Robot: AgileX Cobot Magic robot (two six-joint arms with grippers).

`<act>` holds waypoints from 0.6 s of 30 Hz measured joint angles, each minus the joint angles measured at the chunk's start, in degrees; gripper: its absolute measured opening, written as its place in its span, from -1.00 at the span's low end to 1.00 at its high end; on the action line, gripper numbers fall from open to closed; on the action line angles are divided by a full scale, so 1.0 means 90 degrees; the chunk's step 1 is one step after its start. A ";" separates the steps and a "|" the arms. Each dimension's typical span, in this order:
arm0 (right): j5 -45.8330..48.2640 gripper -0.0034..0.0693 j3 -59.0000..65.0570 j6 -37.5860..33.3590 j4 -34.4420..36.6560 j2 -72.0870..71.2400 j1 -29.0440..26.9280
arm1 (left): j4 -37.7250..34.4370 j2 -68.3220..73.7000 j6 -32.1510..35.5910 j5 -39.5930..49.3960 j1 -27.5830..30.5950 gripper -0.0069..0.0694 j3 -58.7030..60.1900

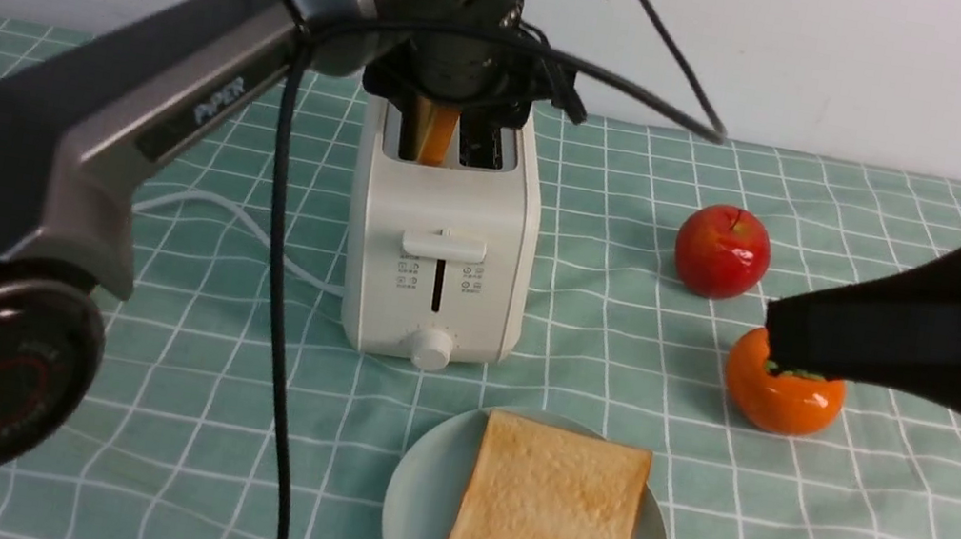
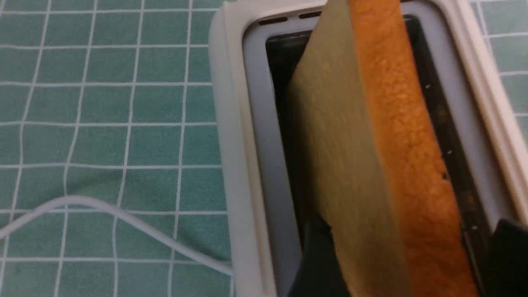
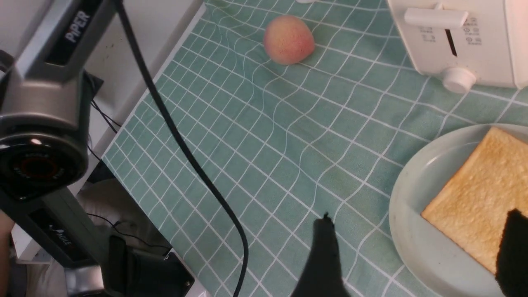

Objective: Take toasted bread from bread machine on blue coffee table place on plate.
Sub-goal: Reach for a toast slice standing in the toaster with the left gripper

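Note:
The cream-white bread machine (image 1: 443,235) (image 2: 231,123) (image 3: 474,37) stands on the mint-green gridded coffee table (image 1: 883,526). One slice of toasted bread (image 1: 436,135) (image 2: 371,144) sticks up from its left slot. My left gripper (image 1: 448,110) (image 2: 412,264) hangs over that slot, open, one finger (image 2: 317,255) against the tan face and the other apart from the crust. A second slice (image 1: 546,526) (image 3: 482,185) lies flat on the pale plate (image 1: 416,491) (image 3: 412,231) in front of the toaster. My right gripper (image 1: 773,340) (image 3: 418,255) hovers open and holds nothing, right of the plate.
A red apple (image 1: 723,250) and an orange persimmon (image 1: 784,395) sit right of the toaster; the persimmon is under my right gripper. A peach (image 3: 288,40) lies left of the toaster. The white cord (image 2: 123,218) trails left, and a black cable (image 1: 279,324) hangs in front.

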 joint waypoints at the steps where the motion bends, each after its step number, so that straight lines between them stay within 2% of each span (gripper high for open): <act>1: 0.0007 0.53 0.0000 0.0000 0.0000 0.0000 0.0000 | 0.0008 0.0016 0.0013 0.0000 0.0000 0.25 0.0000; 5: 0.0052 0.53 0.0000 0.0000 0.0000 0.0000 0.0000 | 0.0072 -0.0079 0.0165 0.0027 0.0000 -0.51 -0.0008; 6: 0.0065 0.52 0.0000 0.0000 0.0000 0.0000 0.0000 | 0.0097 -0.0156 0.0216 0.0045 0.0000 -0.63 -0.0008; 11: 0.0098 0.52 0.0000 0.0000 0.0000 0.0000 0.0000 | 0.0199 -0.0887 0.0544 0.0227 0.0007 -0.60 -0.0008; 15: 0.0104 0.52 0.0000 0.0000 0.0000 0.0000 0.0000 | 0.0264 -0.2163 0.1098 0.0608 0.0001 -0.60 -0.0052; 18: 0.0104 0.52 0.0000 0.0000 -0.0113 0.0000 0.0000 | -0.0047 -0.2964 0.1423 0.0967 0.0007 -0.60 -0.0098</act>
